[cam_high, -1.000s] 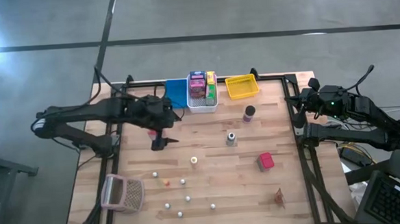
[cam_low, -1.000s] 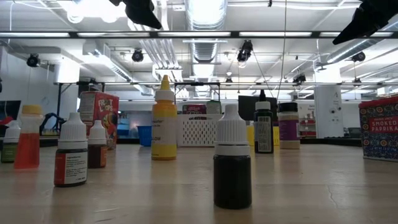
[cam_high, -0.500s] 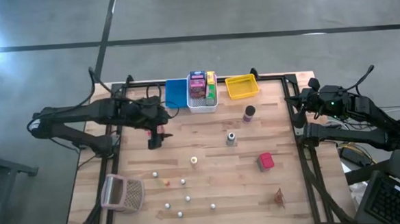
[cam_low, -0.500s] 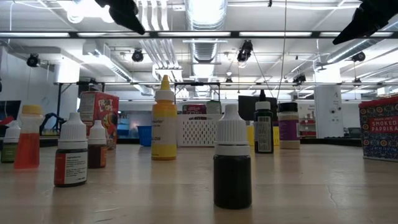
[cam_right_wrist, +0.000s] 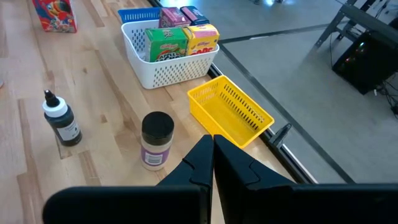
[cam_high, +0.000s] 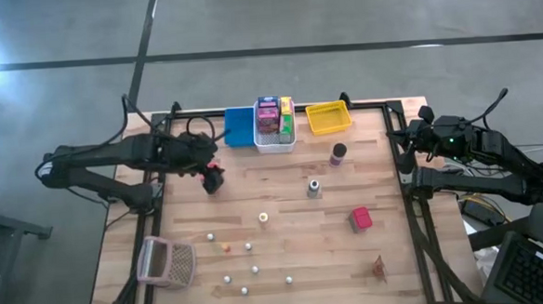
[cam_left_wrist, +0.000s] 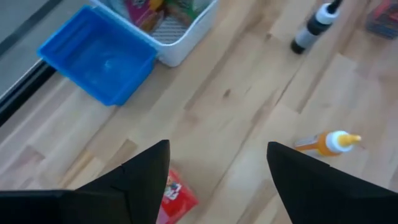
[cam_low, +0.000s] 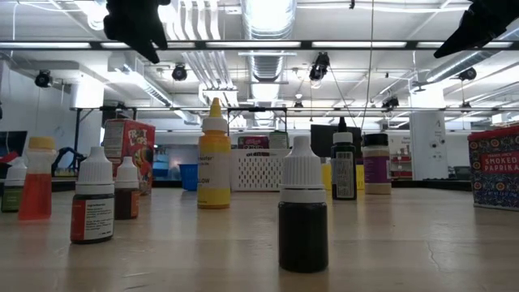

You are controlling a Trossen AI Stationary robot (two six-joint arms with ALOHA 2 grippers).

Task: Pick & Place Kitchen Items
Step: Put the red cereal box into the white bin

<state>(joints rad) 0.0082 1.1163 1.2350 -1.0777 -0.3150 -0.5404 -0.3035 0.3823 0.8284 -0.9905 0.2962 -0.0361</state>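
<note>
Overhead, tabletop-level and two wrist views, all sharing the white bin.

A: What sits at the table's back edge?
B: A blue bin, white bin and yellow bin in a row; a pinkish mesh basket lies front-left

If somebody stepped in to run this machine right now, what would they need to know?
Left hand: fingers apart, empty, hovering over the red box near the table's far-left area.
Right hand: shut, empty, parked at the right edge.
Done: several boxes stand in the white bin; the blue bin and yellow bin look empty.
Left: the red box, grey jar, dark jar, pink box, orange bottle, and small white-capped bottles near the mesh basket lie loose on the table.
</note>
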